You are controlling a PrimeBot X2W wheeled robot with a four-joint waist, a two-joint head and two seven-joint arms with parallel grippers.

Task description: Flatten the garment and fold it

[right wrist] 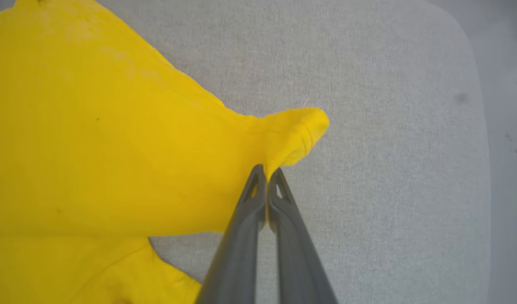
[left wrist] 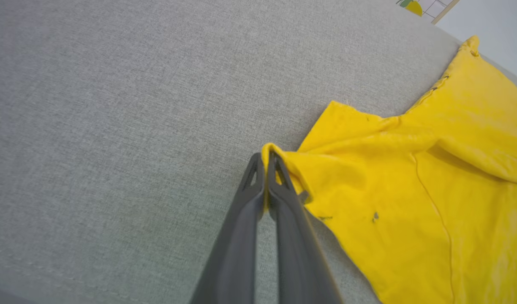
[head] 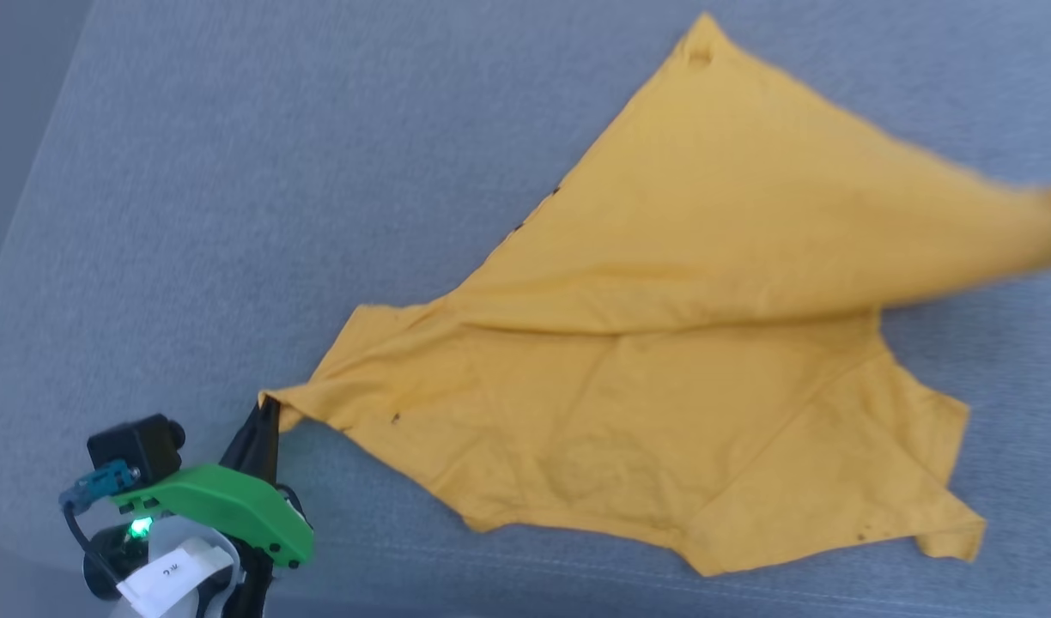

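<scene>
1. There is one T-shirt (head: 628,412), bright yellow, with its plain side showing and a few small dark specks on it. It lies on one grey woven surface (head: 276,172), towards the right and near side in the head view.
2. Its lower layer rests flat on the surface. A second layer is folded over it and stretches to the right edge of the head view, where it is blurred.
3. Two grippers are at work, one on each side of the shirt.
4. The left gripper (left wrist: 265,158) has its two dark fingers pressed together on a corner of the shirt, with yellow cloth pinched between them, low over the surface.
5. The right gripper (right wrist: 267,171) has its two fingers closed on a bunched corner with a ribbed hem, which puffs out just beyond the tips.
</scene>
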